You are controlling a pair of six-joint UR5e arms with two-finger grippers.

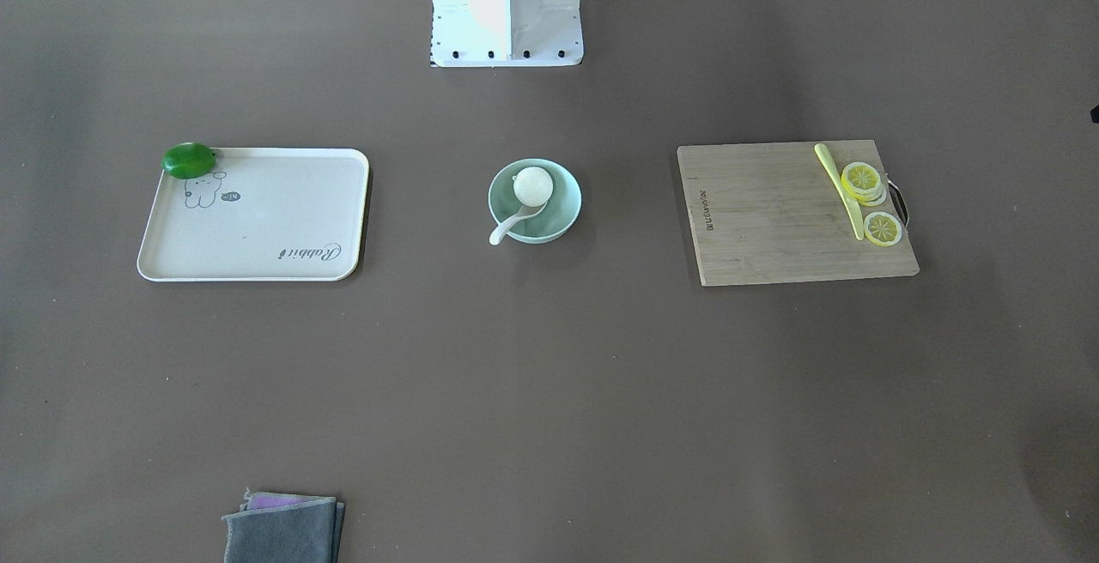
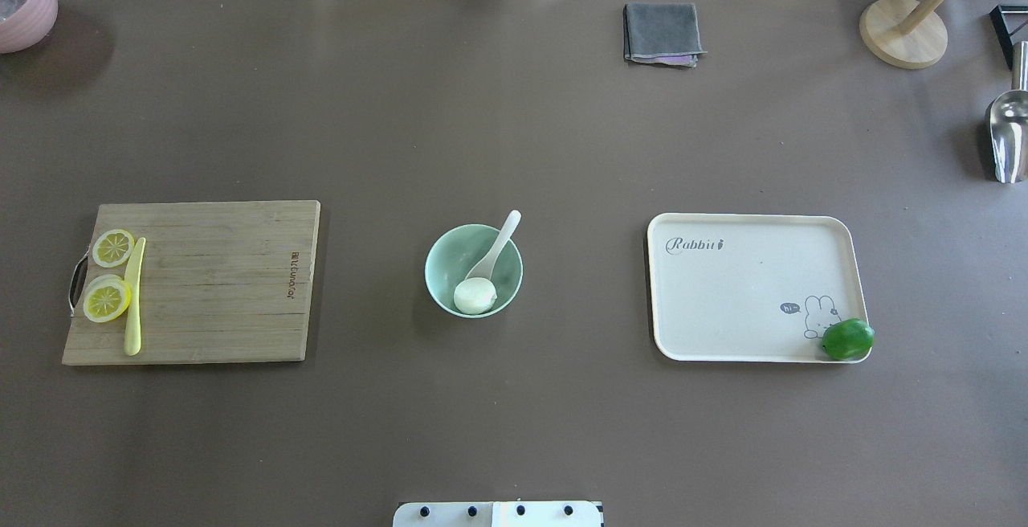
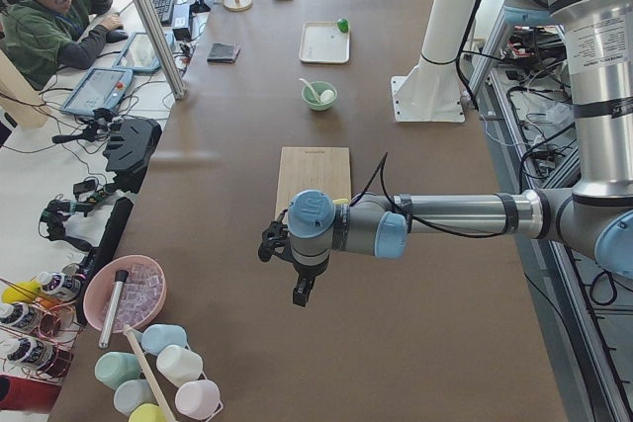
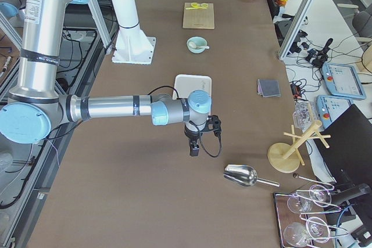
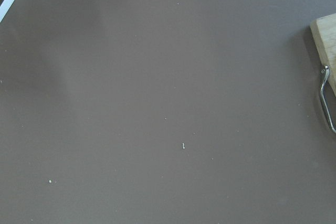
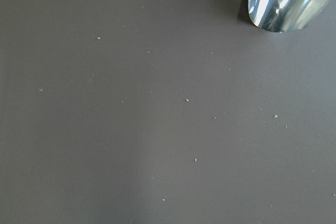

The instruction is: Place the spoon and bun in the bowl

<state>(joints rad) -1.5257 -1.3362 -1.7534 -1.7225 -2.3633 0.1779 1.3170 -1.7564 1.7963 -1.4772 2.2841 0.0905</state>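
The pale mint-green bowl (image 2: 450, 258) stands at the table's middle, also in the front-facing view (image 1: 562, 202). The white bun (image 2: 475, 296) lies inside it on the robot's side. The white spoon (image 2: 502, 238) rests with its scoop in the bowl and its handle over the far rim. In the front-facing view the bun (image 1: 532, 186) and spoon (image 1: 506, 227) show the same. My left gripper (image 3: 302, 289) hangs over bare table beyond the cutting board, far from the bowl. My right gripper (image 4: 195, 148) hangs beyond the tray. I cannot tell whether either is open or shut.
A wooden cutting board (image 2: 217, 282) with lemon slices (image 2: 107, 300) and a yellow-green knife (image 2: 133, 298) lies left. A cream tray (image 2: 747, 286) with a green fruit (image 2: 847, 339) lies right. A grey cloth (image 2: 660, 33), a metal scoop (image 2: 1008, 137) and a pink bowl (image 2: 24, 5) sit at the edges.
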